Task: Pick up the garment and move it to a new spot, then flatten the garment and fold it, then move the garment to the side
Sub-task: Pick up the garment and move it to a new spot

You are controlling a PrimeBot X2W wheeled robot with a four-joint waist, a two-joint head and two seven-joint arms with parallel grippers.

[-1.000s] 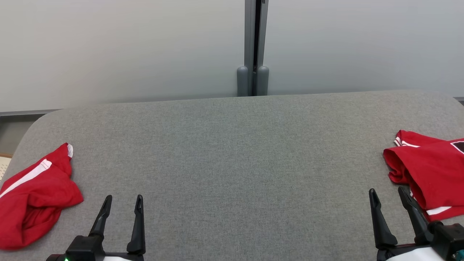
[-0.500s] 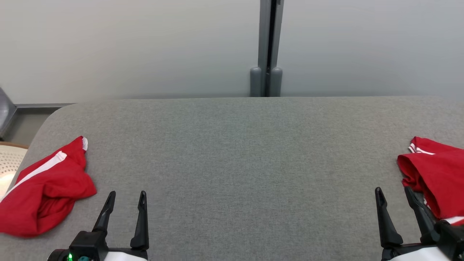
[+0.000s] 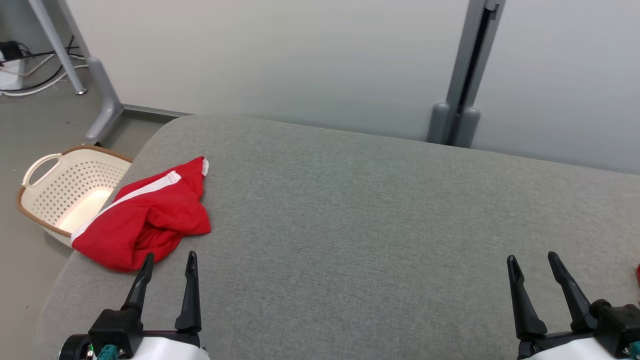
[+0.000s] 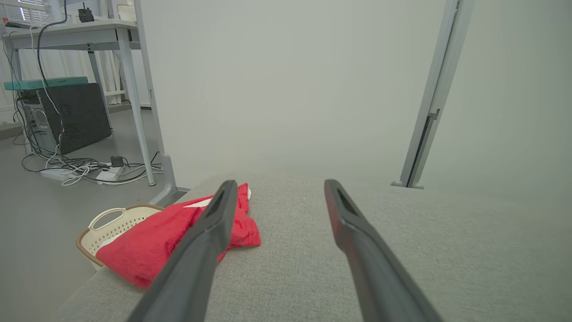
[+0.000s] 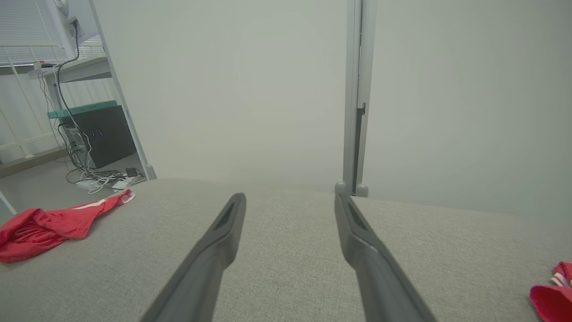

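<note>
Both the left claw (image 3: pixel 170 256) and the right claw (image 3: pixel 531 257) are held apart and empty above the grey surface (image 3: pixel 350 225). The crumpled red garment (image 3: pixel 145 220) is found at the surface's left end, just ahead of the left claw, the nearer one; its long axis is laid from near-left to far-right. Whether its edge overhangs toward the basket (image 3: pixel 30 172) cannot be told; another red cloth (image 5: pixel 552 299) is cut off at right.

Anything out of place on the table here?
The red garment lies crumpled at the table's left edge beside the basket on the floor; a second garment shows at the right edge. Nothing looks damaged.
</note>
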